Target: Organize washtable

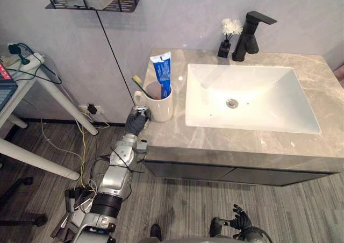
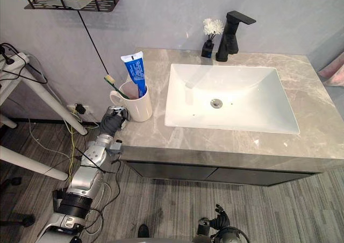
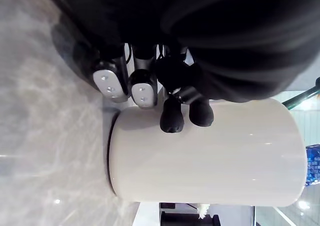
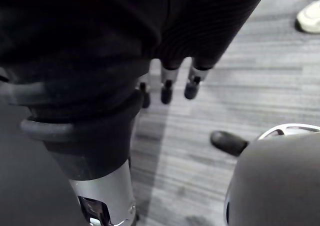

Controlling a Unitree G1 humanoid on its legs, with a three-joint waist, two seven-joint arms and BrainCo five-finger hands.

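Left hand [image 1: 136, 123] meets the upright white mug [image 1: 161, 109], which stands just beyond it on the counter's [image 1: 242, 143] left edge; its grip cannot be told. Right hand [image 1: 240, 219] hangs slack, well apart.

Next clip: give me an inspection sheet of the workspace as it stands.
Surface: marble counter with a white sink.
Job's things: mug at the counter's left end, holding toothpaste and toothbrush.
Clutter: vase of white flowers beside the faucet.
Hands: left hand against the mug; right hand open, hanging low over the floor.
Cables: black cable down the wall; more cables by the side table.
Surroundings: shelf on the wall; a person's shoe on the floor.
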